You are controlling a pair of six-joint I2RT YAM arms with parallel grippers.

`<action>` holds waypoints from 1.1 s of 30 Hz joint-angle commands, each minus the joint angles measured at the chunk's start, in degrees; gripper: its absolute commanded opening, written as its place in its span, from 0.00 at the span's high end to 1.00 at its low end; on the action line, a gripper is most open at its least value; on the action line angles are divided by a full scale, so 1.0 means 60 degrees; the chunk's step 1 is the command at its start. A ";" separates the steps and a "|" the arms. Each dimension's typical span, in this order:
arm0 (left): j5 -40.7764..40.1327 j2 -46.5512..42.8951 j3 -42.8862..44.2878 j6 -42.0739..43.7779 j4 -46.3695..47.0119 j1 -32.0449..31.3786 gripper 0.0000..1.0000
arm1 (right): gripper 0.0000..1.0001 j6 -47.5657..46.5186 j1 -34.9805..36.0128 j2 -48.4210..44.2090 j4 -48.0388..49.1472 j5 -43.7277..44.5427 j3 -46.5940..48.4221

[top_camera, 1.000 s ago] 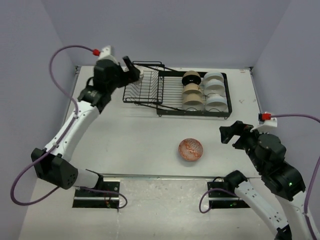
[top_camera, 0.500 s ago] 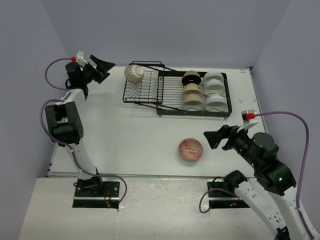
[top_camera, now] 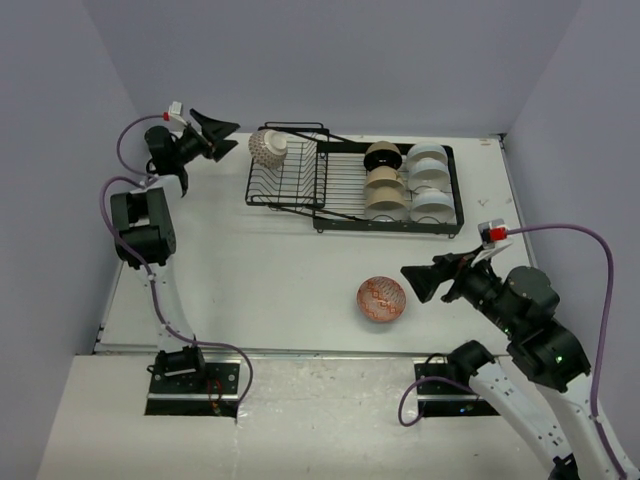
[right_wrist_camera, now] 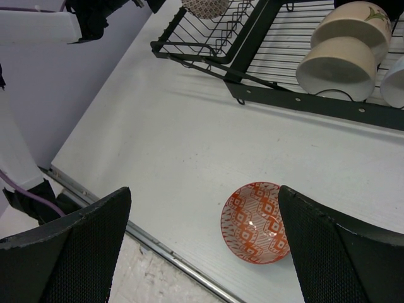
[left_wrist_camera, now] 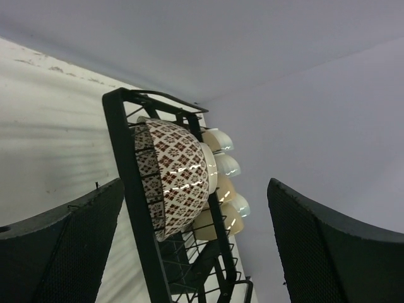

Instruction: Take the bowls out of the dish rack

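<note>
Pointing right at the overhead frame's upper left, the released, empty left hand [top_camera: 222, 138] faces the brown net-patterned ceramic bowl [top_camera: 267, 147] standing on edge in the black wire dish rack [top_camera: 300, 192]; the right hand [top_camera: 413, 284], also released, is well apart.

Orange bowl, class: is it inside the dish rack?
No: the orange bowl lies on the table, in front of the rack and apart from it.
</note>
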 commanded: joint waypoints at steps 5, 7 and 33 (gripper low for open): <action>0.0317 0.0397 0.0776 -0.0684 0.0943 -0.0461 0.07 | 0.01 -0.0199 0.0020 0.0069 0.0591 -0.0468 -0.0215; 0.0257 0.0442 0.0747 -0.0684 0.0898 -0.0476 0.08 | 0.01 -0.0228 0.0020 0.0084 0.0519 -0.0454 -0.0186; 0.0433 0.0969 0.0484 -0.2236 0.2787 -0.0725 0.21 | 0.01 -0.0448 0.0020 0.0640 0.0767 -0.0307 -0.0244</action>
